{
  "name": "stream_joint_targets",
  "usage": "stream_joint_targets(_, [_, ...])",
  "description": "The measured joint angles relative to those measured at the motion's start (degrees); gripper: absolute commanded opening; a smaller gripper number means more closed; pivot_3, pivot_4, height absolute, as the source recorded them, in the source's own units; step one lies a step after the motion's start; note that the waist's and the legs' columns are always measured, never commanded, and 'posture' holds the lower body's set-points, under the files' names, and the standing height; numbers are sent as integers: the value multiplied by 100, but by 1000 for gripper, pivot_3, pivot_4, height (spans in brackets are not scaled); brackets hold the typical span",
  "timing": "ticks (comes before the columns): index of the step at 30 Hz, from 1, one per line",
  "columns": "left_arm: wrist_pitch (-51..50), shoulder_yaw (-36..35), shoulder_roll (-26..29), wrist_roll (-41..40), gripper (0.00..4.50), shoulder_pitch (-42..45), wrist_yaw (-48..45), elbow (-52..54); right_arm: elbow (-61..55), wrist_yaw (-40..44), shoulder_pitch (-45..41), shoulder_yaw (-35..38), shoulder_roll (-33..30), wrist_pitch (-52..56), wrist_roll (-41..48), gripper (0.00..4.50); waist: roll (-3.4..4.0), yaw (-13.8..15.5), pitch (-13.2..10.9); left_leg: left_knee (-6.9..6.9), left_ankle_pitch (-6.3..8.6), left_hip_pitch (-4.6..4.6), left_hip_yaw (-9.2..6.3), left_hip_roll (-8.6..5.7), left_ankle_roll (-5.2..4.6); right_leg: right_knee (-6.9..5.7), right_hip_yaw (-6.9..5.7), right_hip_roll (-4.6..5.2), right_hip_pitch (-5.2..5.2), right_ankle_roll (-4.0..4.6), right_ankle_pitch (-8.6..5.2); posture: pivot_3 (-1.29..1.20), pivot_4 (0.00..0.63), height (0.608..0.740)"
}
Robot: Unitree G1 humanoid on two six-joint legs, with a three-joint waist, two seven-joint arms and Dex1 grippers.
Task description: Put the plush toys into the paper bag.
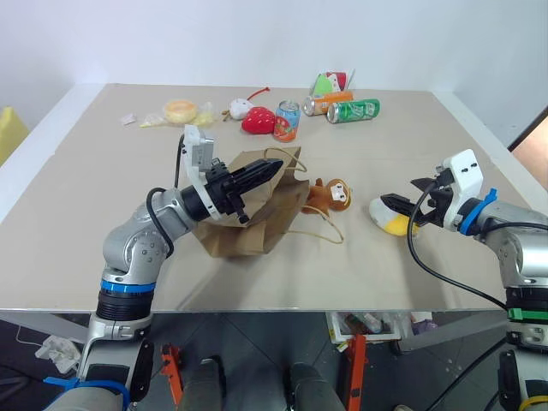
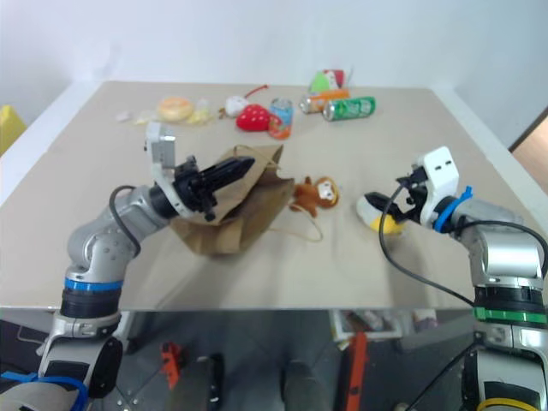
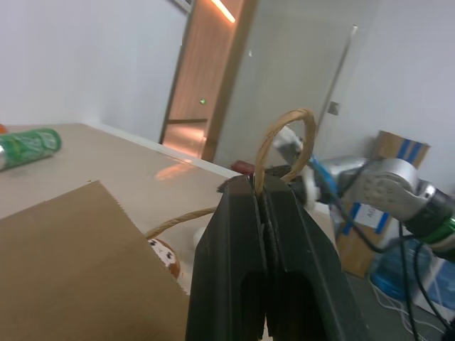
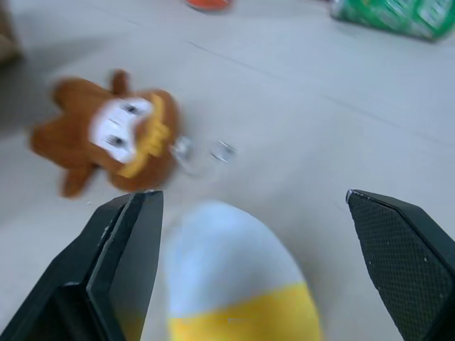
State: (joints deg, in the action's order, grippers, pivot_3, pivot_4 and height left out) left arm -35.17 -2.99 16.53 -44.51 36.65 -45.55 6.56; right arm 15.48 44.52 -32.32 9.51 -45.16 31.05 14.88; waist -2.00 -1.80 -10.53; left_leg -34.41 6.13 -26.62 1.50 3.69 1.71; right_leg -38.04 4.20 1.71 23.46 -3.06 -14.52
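Observation:
The brown paper bag (image 1: 257,221) lies slumped on the table's middle left. My left gripper (image 1: 271,173) is shut on one of its tan cord handles (image 3: 283,131), lifting the bag's mouth. The second handle trails on the table. The brown monkey plush (image 1: 330,195) lies just right of the bag's mouth. Further right lies the white-and-yellow egg plush (image 1: 387,216). My right gripper (image 4: 252,206) is open, its fingers standing either side of the egg plush (image 4: 234,284) without closing on it.
At the table's far side stand a red strawberry plush (image 1: 258,121), a small white toy with a red cord (image 1: 239,109), three drink cans (image 1: 353,110), a green and red packet (image 1: 330,82) and a bagged yellow round thing (image 1: 178,111). The table's front edge runs close below the bag.

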Motion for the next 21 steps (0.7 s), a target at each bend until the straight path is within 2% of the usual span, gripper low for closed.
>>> stream_joint_targets(6, [-100,9,-3,-92,0,0,1,91,110,61,26,-66,160,9,-17,4441,0,0,0,0,0,0,0,-1,0,0,0,1,-1,-23,10,0,150,740])
stream_joint_targets(11, [-228,38,1,-149,0,-34,0,136,35,400,372,-219,154,299,64,4441,0,0,0,-1,0,0,-1,-2,0,0,0,1,-3,-23,10,0,150,740])
stream_joint_targets(16, [-306,56,6,-173,0,-77,0,143,54,402,458,-311,32,427,-44,4441,1,1,0,-2,0,1,-1,-2,0,0,0,1,-3,-1,1,0,150,740])
stream_joint_targets(19, [-360,61,7,-203,0,-77,0,149,167,337,456,-361,33,460,-127,3676,1,1,0,-3,0,1,-1,-2,0,0,1,1,-3,1,1,0,150,740])
stream_joint_targets(21, [-367,62,7,-216,0,-77,0,150,171,305,452,-364,33,449,-156,2771,1,1,0,-3,0,1,-1,-2,0,0,1,1,-3,1,1,0,150,740])
